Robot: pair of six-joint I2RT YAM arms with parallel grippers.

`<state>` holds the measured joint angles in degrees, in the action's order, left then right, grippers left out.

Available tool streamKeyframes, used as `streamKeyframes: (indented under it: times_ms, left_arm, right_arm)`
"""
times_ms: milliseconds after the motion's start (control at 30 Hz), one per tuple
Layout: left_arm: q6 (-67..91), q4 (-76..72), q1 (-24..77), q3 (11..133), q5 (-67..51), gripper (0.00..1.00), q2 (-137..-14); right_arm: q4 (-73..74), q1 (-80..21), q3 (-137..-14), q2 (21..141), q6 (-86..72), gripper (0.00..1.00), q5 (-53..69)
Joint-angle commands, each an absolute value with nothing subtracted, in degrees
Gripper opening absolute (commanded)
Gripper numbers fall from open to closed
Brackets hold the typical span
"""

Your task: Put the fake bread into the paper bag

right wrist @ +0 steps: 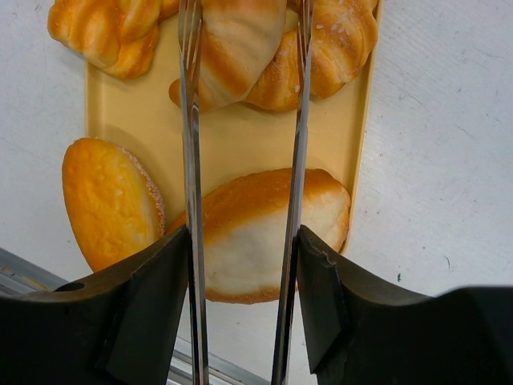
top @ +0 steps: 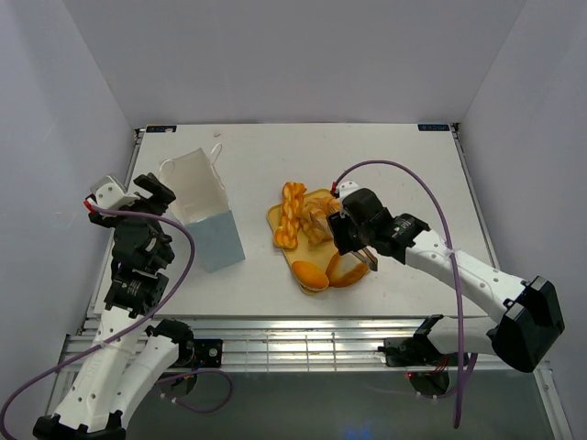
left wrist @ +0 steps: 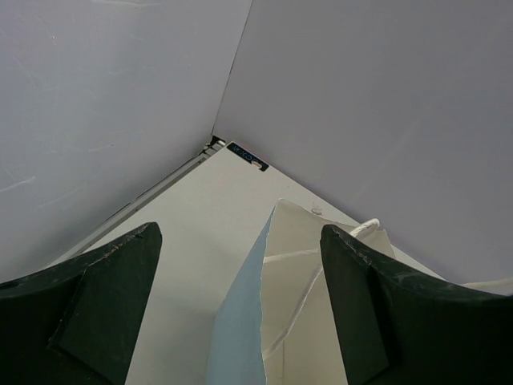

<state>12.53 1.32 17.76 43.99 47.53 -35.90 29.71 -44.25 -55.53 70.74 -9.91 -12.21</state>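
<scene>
The right pincer (right wrist: 244, 241) grasps metal tongs (right wrist: 191, 120); straight ahead, their blades straddle a croissant (right wrist: 236, 40) lying roughly along them on the yellow tray (right wrist: 240, 136). The paper bag (top: 206, 215) stands well to the left on the desk (top: 385, 156), its rim between the released left pincer (left wrist: 239, 249).

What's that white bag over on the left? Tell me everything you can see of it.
The paper bag is boxy and looks like stiff paper, white inside and pale blue on the face toward the arms. It stands upright on the table, left of the fake bread, mouth open upward, with thin white cord handles at the rim. The left gripper sits at its left rim, open, one wall between its fingers; whether they touch it is unclear.
</scene>
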Motion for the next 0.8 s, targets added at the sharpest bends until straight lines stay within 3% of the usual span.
streamKeyframes:
  times_ms: [0, 467, 767]
  left_arm:
    - [12.66, 1.58, 18.02, 45.53, 46.93, 0.91, -35.51]
    - [12.57, 1.58, 18.11, 45.44, 47.02, 0.91, -35.42]
    - [12.57, 1.49, 18.19, 45.35, 47.11, 0.91, -35.33]
  right_arm:
    - [26.28, -43.51, -57.66, 71.1, -8.88, 0.58, -11.08]
    - [25.58, -42.28, -57.74, 73.04, -8.44, 0.58, -8.0]
    - [27.15, -42.1, -60.46, 70.93, -8.96, 0.37, -4.75]
